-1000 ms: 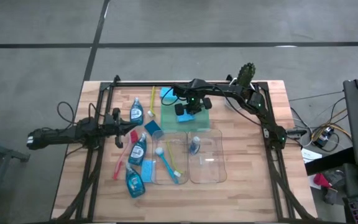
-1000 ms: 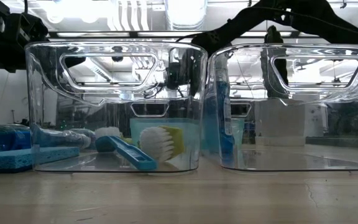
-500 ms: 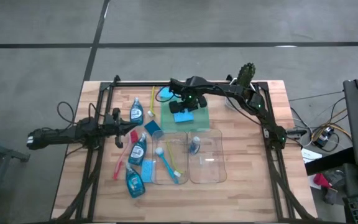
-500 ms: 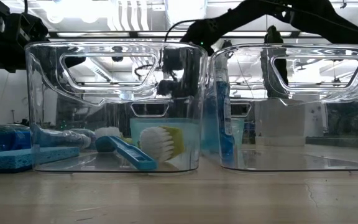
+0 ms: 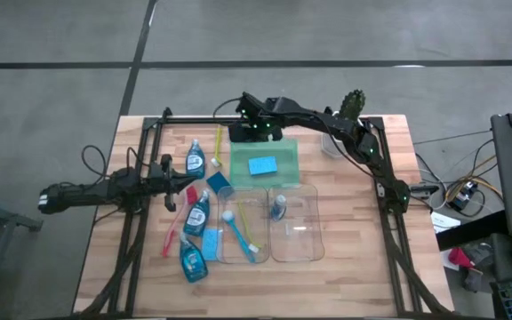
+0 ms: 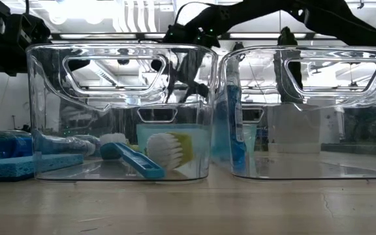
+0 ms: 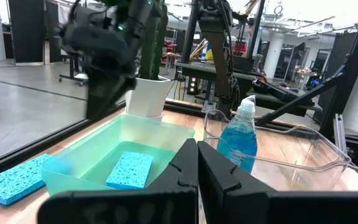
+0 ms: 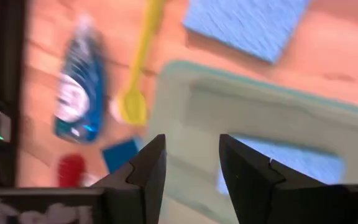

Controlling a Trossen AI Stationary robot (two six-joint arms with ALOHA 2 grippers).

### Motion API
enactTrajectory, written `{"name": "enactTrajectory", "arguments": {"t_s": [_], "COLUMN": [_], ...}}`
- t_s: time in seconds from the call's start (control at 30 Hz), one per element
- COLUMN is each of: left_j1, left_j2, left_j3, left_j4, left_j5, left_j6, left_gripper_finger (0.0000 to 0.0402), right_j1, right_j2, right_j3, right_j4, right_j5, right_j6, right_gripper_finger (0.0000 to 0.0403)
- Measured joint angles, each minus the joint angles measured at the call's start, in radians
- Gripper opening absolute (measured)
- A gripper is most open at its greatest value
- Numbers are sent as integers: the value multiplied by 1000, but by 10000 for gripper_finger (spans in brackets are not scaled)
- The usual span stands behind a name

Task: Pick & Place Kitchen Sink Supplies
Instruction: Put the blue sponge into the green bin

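My right gripper hovers open above the far left corner of the green tray, touching nothing. A blue sponge lies flat in the tray. Another sponge, a yellow brush and a bottle of blue liquid lie on the table near that corner. My left gripper waits shut, well above the table at its left. More bottles, sponges and a red-pink brush lie beside it.
Two clear bins stand near the tray: the left one holds a blue and a yellow-green brush, the right one a bottle. A cactus in a white pot stands at the far right.
My right gripper has moved from low over the tray's middle, up and toward the far left, to the tray's far left corner. The blue sponge that was under it now lies by itself in the tray. My left arm has kept still.
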State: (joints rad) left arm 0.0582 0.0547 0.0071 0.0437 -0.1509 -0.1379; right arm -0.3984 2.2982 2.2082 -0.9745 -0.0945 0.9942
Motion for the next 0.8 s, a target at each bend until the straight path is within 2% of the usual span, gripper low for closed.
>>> {"name": "enactTrajectory", "arguments": {"t_s": [0.17,0.5,0.63,0.8], "left_j1": [0,0,0,0], "left_j2": [0,0,0,0], "left_j3": [0,0,0,0], "left_j4": [0,0,0,0], "left_j5": [0,0,0,0], "left_j6": [0,0,0,0], "left_gripper_finger": [0,0,0,0], "right_j1": [-13,-72,-78,-82], "right_j2": [0,39,60,87], "right_j3": [-3,-4,-5,-5], "right_j4": [74,77,68,71], "right_j5": [37,64,68,70], "right_j6": [26,29,20,1], "right_gripper_finger": [129,117,130,169]}}
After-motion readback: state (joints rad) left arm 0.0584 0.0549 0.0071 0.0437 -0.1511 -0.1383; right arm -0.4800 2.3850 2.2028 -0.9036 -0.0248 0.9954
